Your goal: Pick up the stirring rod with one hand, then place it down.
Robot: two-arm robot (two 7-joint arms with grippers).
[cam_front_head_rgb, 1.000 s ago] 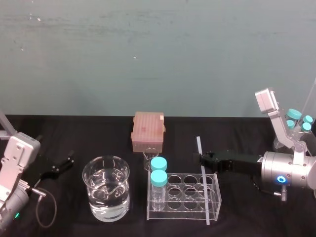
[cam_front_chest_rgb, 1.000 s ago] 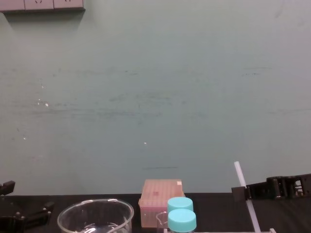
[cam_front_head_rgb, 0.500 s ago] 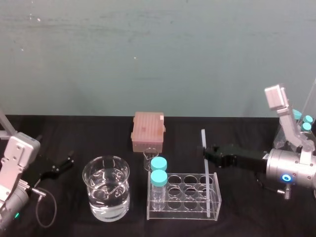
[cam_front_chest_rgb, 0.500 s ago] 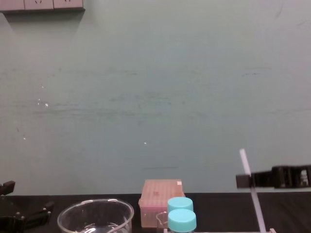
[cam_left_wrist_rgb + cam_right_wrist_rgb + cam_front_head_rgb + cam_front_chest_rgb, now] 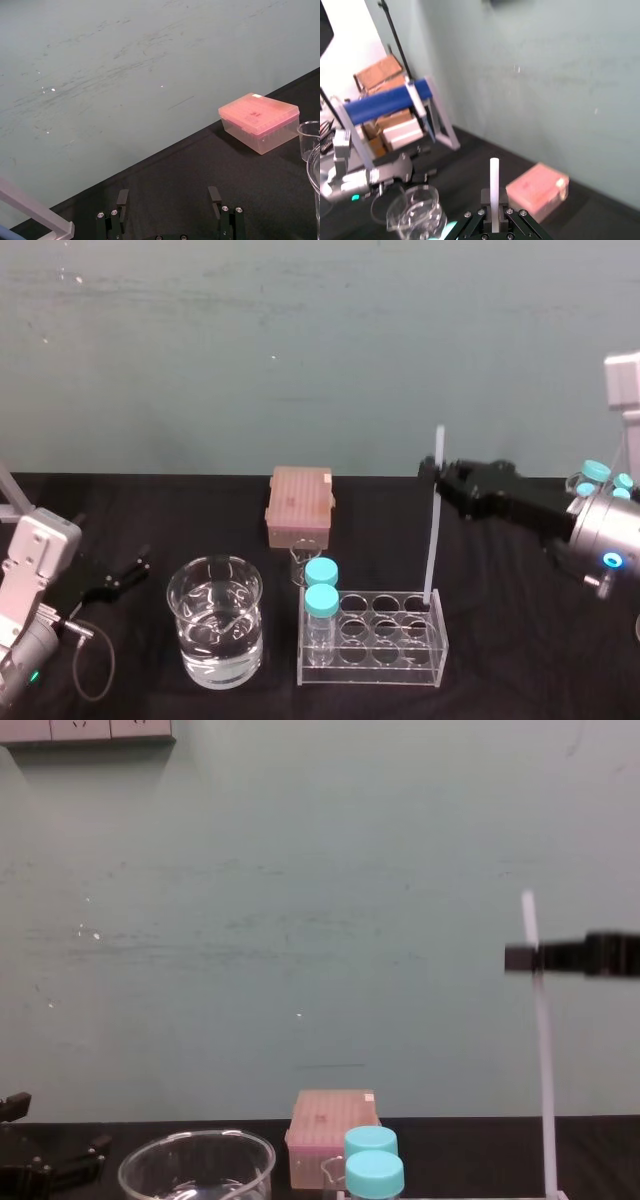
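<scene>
The right gripper (image 5: 438, 471) had risen well above its height of a second earlier, when it reached in low beside the clear rack (image 5: 372, 642). Its fingers were closed on the stirring rod (image 5: 432, 530), pinching it close to the upper end, so that a short stub stood above the gripper and most of the length hung below it. The rod, which had leaned back across the rack before, now hung nearly upright. Its lower end was at the rack's rear right corner, straight below the gripper, possibly still just inside a well, though the head view did not settle that. In the chest view the gripper (image 5: 525, 958) had climbed with the rod (image 5: 542, 1060). The two teal-capped bottles (image 5: 321, 585), the beaker of water (image 5: 215, 632) and the pink box (image 5: 299, 502) lay low and to the gripper's left, unmoved. The left gripper (image 5: 125, 573) stayed parked on the tabletop (image 5: 520, 640) to the left of the beaker, fingers spread and holding nothing.
</scene>
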